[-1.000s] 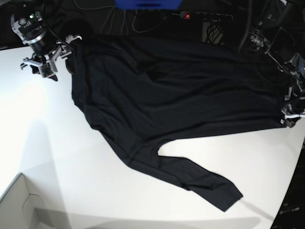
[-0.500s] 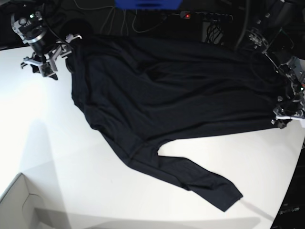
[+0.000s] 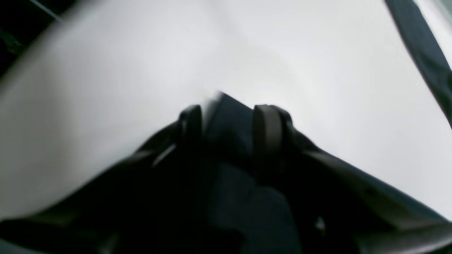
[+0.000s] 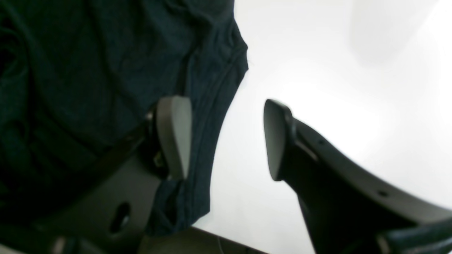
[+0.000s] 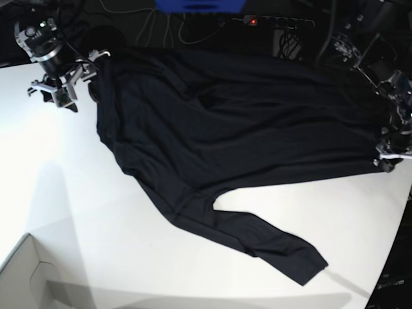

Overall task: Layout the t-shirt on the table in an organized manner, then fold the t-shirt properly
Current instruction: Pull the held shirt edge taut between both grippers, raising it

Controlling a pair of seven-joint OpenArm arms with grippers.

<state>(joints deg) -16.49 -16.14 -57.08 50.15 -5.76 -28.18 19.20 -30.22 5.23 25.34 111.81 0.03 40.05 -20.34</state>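
Across the upper half of the base view I have the one plain black long-sleeved t-shirt (image 5: 238, 122) lying spread on the smooth white table (image 5: 90, 212), its body running from upper left to the right edge of the frame. A single sleeve trails down toward the lower right and ends just short of the table's curved edge. The top hem sits right at the far edge of the table, against the dark background with its cables.

The open room is all below and left of the cloth: a broad bare stretch of white fills the lower left and centre. In the bottom left corner one pale box corner (image 5: 26, 277) juts in.

I count two grippers. The right gripper (image 5: 61, 80) hangs at the upper left of the base view, just beside the shirt's left edge. In its wrist view the jaws stand spread, one grey pad (image 4: 174, 135) over the fabric edge, the other over bare table, nothing between them.

The left gripper (image 5: 389, 154) is at the right edge of the base view, at the shirt's corner. Its wrist view is blurred, but I see dark cloth between the two parted black fingers (image 3: 266, 130), so it is not yet grasping the t-shirt.
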